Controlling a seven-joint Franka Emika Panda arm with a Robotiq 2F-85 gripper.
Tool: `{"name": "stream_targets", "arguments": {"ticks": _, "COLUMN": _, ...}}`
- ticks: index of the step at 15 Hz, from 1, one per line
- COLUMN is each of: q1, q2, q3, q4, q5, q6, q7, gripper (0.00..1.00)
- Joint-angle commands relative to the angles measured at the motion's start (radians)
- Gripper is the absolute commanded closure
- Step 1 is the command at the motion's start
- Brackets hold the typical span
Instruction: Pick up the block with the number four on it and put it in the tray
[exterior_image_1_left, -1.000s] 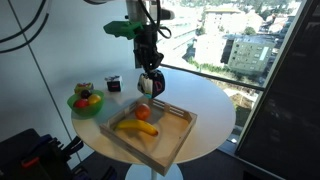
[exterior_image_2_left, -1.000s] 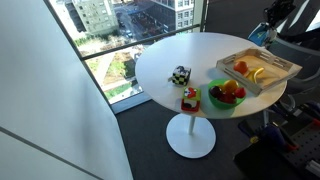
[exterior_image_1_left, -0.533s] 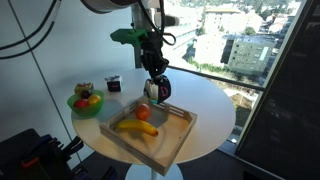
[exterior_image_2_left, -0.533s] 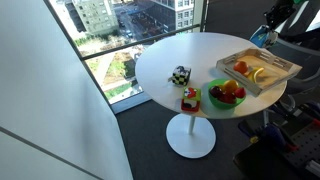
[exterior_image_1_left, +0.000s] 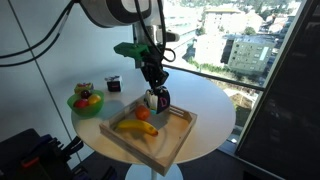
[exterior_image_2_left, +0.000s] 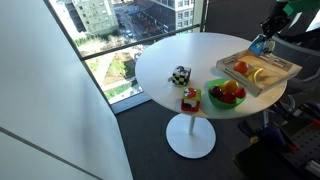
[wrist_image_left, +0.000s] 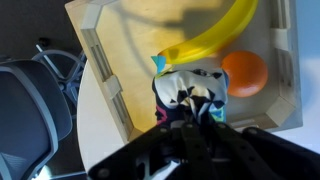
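Black-and-white block (wrist_image_left: 186, 86) pinched in gripper (wrist_image_left: 196, 118) over tray (wrist_image_left: 100, 70); released now, might strike orange (wrist_image_left: 245, 72) at centre right and tumble.

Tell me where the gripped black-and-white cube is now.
In the wrist view the small black cube with white panels sits between the fingers over the square light-wood tray, beside the round orange fruit and yellow banana.

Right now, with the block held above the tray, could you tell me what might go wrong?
1. The block in the gripper hangs close beside the orange fruit and banana; dropped here, it may land on them and tip.
2. If lowered, the gripper might bump the fruit inside the tray.
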Motion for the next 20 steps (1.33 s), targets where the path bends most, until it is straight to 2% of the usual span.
{"name": "stream_targets", "arguments": {"ticks": 1, "q1": 0.002, "q2": 0.019, "q3": -0.004, "q4": 0.018, "q5": -0.034, "q6": 0.003, "q7": 0.031, "gripper": 0.64}}
{"name": "stream_targets", "arguments": {"ticks": 9, "q1": 0.013, "q2": -0.024, "q3": 0.007, "q4": 0.012, "q5": -0.012, "q6": -0.021, "q7": 0.008, "gripper": 0.02}}
{"name": "stream_targets", "arguments": {"ticks": 15, "q1": 0.033, "q2": -0.094, "q3": 0.032, "q4": 0.010, "q5": 0.013, "q6": -0.059, "q7": -0.012, "gripper": 0.00}}
{"name": "stream_targets", "arguments": {"ticks": 20, "q1": 0.056, "q2": -0.156, "q3": 0.054, "q4": 0.021, "q5": 0.093, "q6": -0.164, "q7": -0.089, "gripper": 0.00}}
